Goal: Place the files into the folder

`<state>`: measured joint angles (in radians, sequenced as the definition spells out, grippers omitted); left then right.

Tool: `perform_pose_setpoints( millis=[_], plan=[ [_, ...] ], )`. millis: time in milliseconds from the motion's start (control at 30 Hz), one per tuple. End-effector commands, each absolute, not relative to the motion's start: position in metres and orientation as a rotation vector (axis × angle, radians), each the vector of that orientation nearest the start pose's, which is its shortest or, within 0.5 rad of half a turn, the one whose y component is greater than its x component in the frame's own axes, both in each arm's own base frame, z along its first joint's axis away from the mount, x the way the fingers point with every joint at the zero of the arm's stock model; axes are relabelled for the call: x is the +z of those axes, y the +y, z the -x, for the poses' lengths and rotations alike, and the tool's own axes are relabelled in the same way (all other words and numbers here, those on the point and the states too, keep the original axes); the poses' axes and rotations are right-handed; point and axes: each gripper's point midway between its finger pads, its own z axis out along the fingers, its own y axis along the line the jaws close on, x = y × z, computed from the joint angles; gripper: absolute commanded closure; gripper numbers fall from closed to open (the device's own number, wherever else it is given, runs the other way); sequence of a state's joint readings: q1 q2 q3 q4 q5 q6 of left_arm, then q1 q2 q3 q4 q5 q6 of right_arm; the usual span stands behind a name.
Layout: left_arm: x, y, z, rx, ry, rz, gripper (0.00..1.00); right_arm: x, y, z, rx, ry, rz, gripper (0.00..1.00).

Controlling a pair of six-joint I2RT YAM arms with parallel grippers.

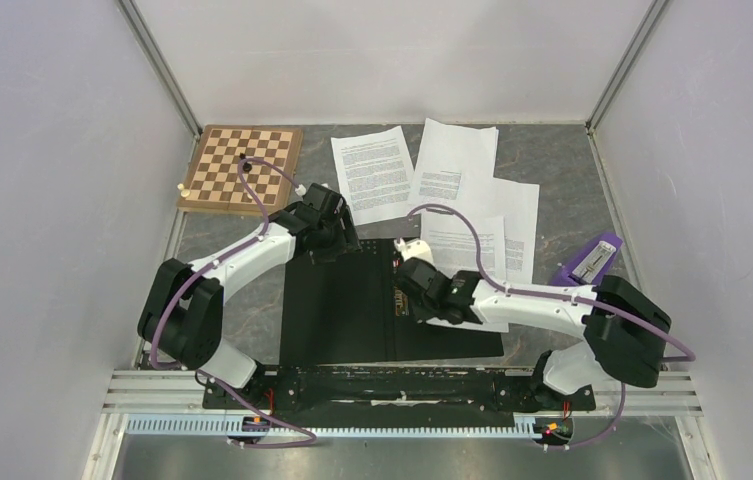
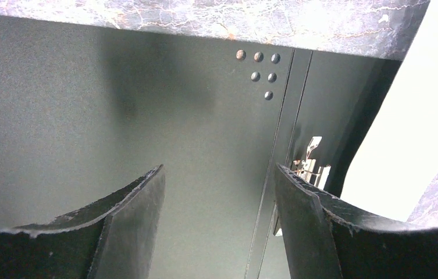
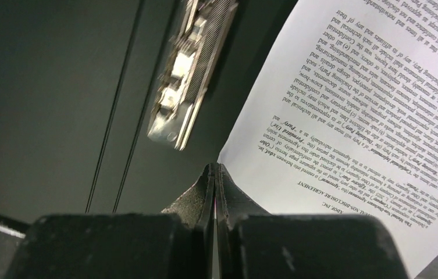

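The folder (image 1: 342, 310) lies open on the table with its black inner faces up and a metal clip (image 3: 187, 87) by the spine. My left gripper (image 1: 337, 235) is open and empty over the left inner face (image 2: 146, 116) near its far edge. My right gripper (image 1: 404, 288) is shut, and its tips (image 3: 214, 165) sit at the corner of a printed sheet (image 3: 367, 104) that lies partly on the right inner face. I cannot tell whether they pinch it. Other printed sheets (image 1: 373, 172) (image 1: 457, 160) lie spread beyond the folder.
A wooden chessboard (image 1: 241, 168) sits at the back left with a small white piece (image 1: 182, 188) beside it. A purple device (image 1: 588, 262) stands at the right, next to the right arm. White walls close in the table on three sides.
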<state>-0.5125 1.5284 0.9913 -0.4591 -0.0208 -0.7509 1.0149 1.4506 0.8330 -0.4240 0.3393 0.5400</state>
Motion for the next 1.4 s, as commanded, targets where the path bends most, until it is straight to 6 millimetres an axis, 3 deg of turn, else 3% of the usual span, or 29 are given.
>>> perform_pose_setpoints(
  millis=[0, 67, 133, 167, 233, 333, 533, 767, 867, 1000, 1200, 1333, 1367],
  plan=[
    [0.088, -0.206, -0.311, -0.494, 2.564, 0.354, 0.26, 0.052, 0.260, -0.176, 0.217, 2.483, 0.487, 1.00],
    [0.087, -0.208, -0.311, -0.500, 2.571, 0.352, 0.26, 0.046, 0.250, -0.172, 0.140, 2.492, 0.505, 0.98],
    [0.086, -0.209, -0.312, -0.503, 2.571, 0.353, 0.26, 0.044, 0.247, -0.168, 0.148, 2.492, 0.521, 0.78],
    [0.087, -0.209, -0.313, -0.505, 2.569, 0.353, 0.26, 0.047, 0.250, -0.167, 0.183, 2.481, 0.530, 0.60],
    [0.088, -0.210, -0.313, -0.505, 2.569, 0.347, 0.26, 0.064, 0.257, -0.169, 0.243, 2.432, 0.525, 0.34],
    [0.090, -0.211, -0.315, -0.508, 2.562, 0.344, 0.26, 0.104, 0.249, -0.199, 0.198, 2.316, 0.449, 0.16],
    [0.102, -0.239, -0.309, -0.621, 2.576, 0.222, 0.26, 0.136, 0.155, -0.301, 0.011, 2.217, 0.072, 0.12],
    [0.109, -0.286, -0.285, -0.717, 2.609, 0.001, 0.26, 0.125, 0.054, -0.387, 0.038, 2.099, -0.355, 0.12],
    [0.112, -0.303, -0.279, -0.745, 2.613, -0.068, 0.27, 0.117, 0.028, -0.413, 0.051, 2.061, -0.457, 0.12],
    [0.124, -0.329, -0.291, -0.800, 2.561, -0.119, 0.28, 0.097, -0.003, -0.428, -0.018, 2.092, -0.549, 0.12],
    [0.131, -0.377, -0.343, -0.855, 2.431, -0.208, 0.28, 0.070, -0.039, -0.424, -0.062, 2.133, -0.653, 0.10],
    [0.140, -0.416, -0.385, -0.902, 2.337, -0.247, 0.28, 0.060, -0.042, -0.421, -0.030, 2.147, -0.661, 0.08],
    [0.134, -0.423, -0.394, -0.900, 2.328, -0.253, 0.28, 0.057, -0.039, -0.422, -0.009, 2.148, -0.653, 0.08]
  ],
)
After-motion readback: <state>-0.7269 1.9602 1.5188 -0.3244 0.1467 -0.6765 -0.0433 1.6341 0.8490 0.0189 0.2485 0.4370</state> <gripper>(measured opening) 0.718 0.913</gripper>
